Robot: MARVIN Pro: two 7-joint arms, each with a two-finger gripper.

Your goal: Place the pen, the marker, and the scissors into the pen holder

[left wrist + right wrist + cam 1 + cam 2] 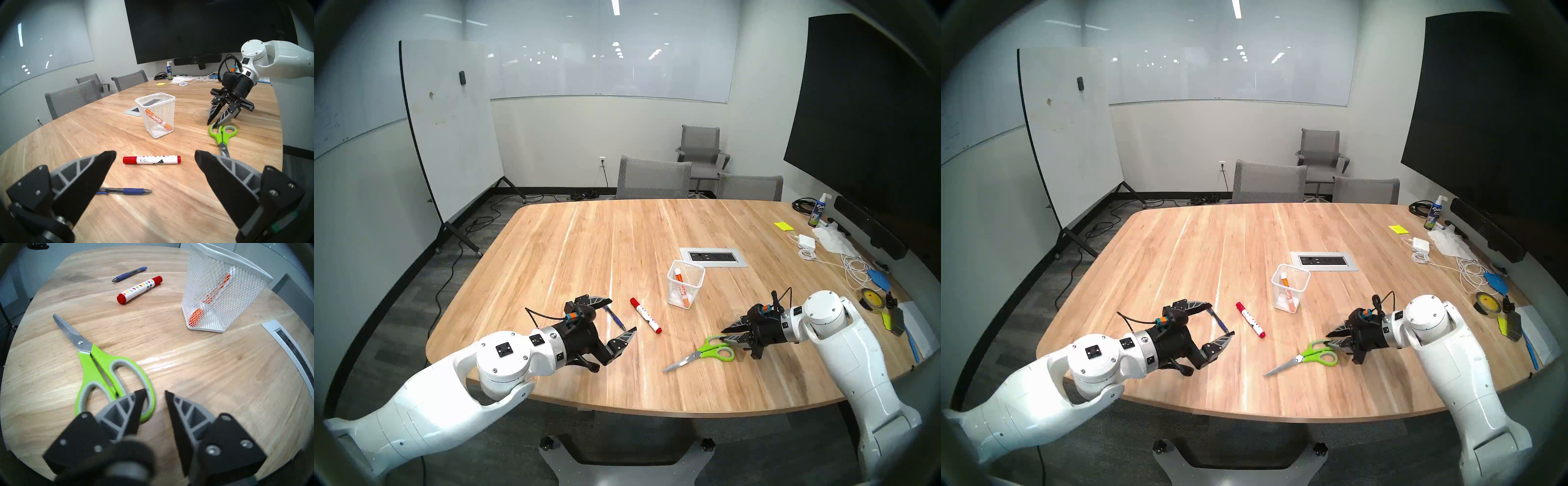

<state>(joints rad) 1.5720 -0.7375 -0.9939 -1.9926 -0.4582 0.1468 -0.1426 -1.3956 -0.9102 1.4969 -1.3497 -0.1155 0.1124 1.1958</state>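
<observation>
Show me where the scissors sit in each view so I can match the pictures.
Head left: scissors lower centre-right, at the right tool's tips.
Head right: scissors lower centre.
Left wrist: scissors right of centre.
Right wrist: scissors left of centre.
Shared landmark: pen holder, beyond the scissors in every view.

Wooden table [585,244], bearing all items. Ahead of the right gripper [723,334], a recessed power panel [713,257] set flush in the tabletop. Farther ahead and to its right: yellow sticky notes [782,226], a white charger [807,241] (cable loosely coiled) and a spray bottle [816,212]. Just right of that gripper's arm, a tape roll [870,298]. Beyond the left gripper [622,315], off the table, a wheeled whiteboard [449,129]; grey chairs [653,178] at the far edge; dark wall screen [863,112] at the right
</observation>
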